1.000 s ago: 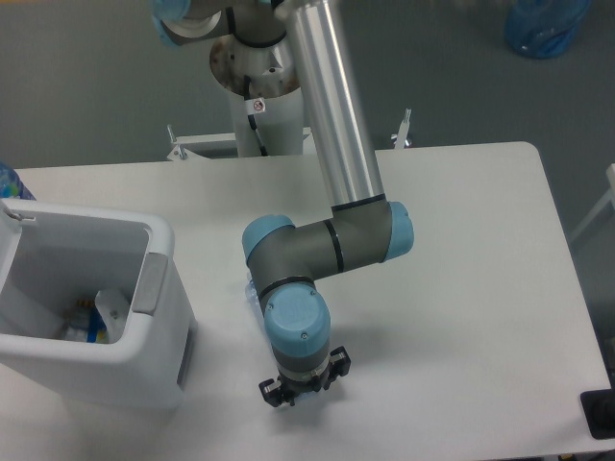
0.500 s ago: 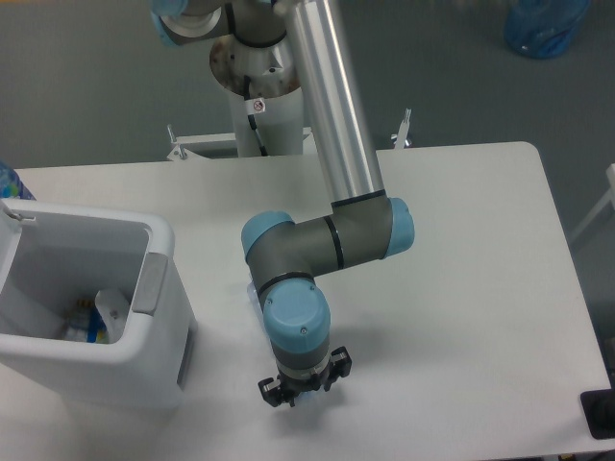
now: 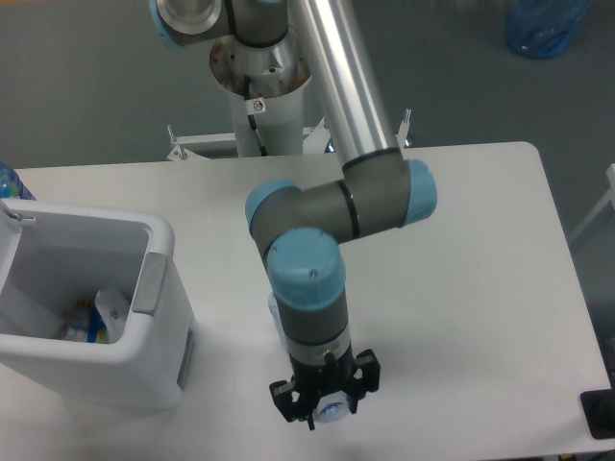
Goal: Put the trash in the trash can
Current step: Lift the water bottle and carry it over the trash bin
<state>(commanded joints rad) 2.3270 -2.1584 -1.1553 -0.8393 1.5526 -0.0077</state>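
The gripper (image 3: 324,411) hung near the bench's (image 3: 480,288) front edge, jaws closed on something clear, apparently the bottle (image 3: 333,412), well right of the trash can (image 3: 144,355).

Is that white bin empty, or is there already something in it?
Not empty. The trash can stands open-topped, and some crumpled trash with white, blue and yellow patches lies at its bottom. What exactly it is, I cannot tell.

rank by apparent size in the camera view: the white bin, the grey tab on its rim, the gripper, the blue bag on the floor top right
1. trash can
2. gripper and blue bag: look alike; the bag is cropped and farther away, so unranked
3. grey tab
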